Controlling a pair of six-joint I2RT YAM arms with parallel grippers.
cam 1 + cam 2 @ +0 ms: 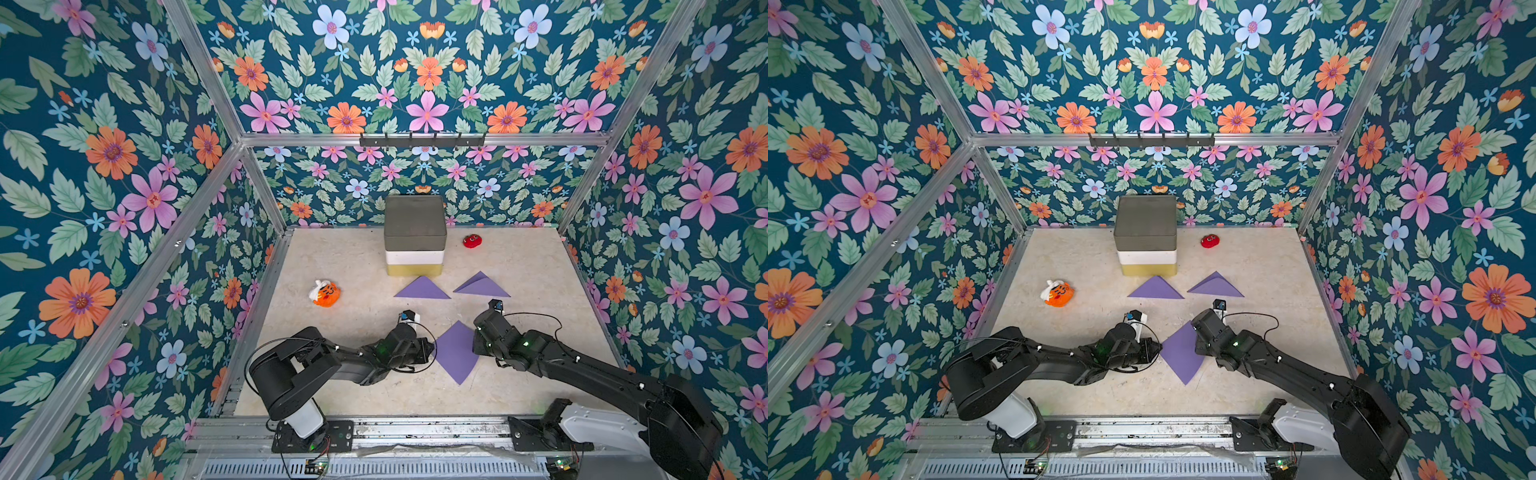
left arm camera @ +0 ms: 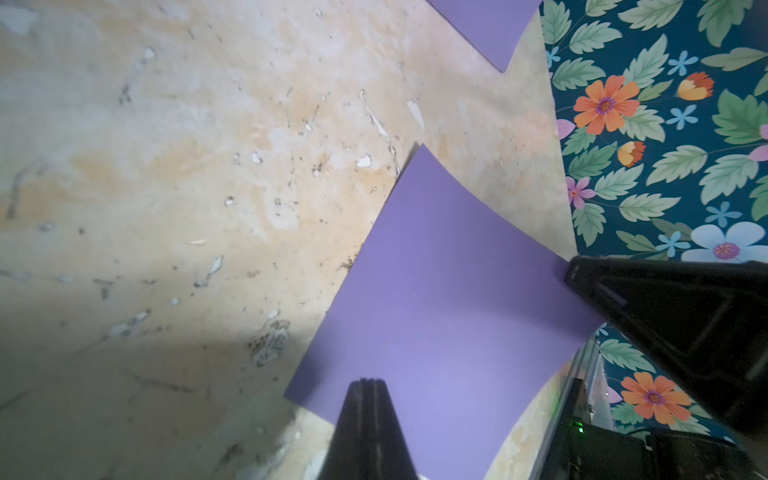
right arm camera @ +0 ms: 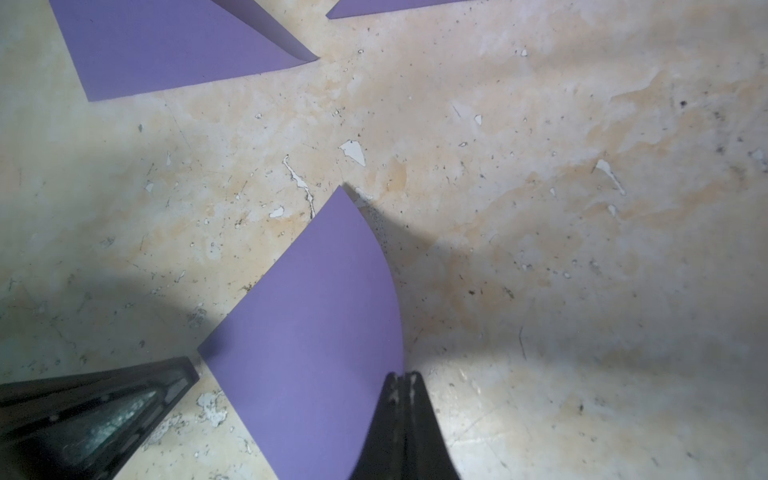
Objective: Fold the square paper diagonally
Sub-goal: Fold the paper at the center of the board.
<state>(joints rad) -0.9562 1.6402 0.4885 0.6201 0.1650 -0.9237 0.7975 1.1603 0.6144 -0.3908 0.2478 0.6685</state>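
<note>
The square purple paper [image 1: 455, 353] [image 1: 1182, 355] lies as a diamond on the beige table, near the front. My left gripper [image 2: 368, 381] is shut, its tip over the paper [image 2: 440, 299] just inside the left corner; a pinch does not show. My right gripper [image 3: 401, 375] is shut at the opposite, right corner. There the paper [image 3: 316, 324] bows up into the closed jaws and casts a shadow on the table. In a top view the left gripper [image 1: 433, 348] and the right gripper [image 1: 477, 347] flank the sheet.
Two folded purple triangles [image 1: 422, 289] [image 1: 482, 286] lie just behind the sheet. A stack of grey, white and yellow boxes [image 1: 415, 232] stands at the back centre. An orange plush toy [image 1: 325, 293] sits to the left and a small red toy [image 1: 472, 241] at the back right.
</note>
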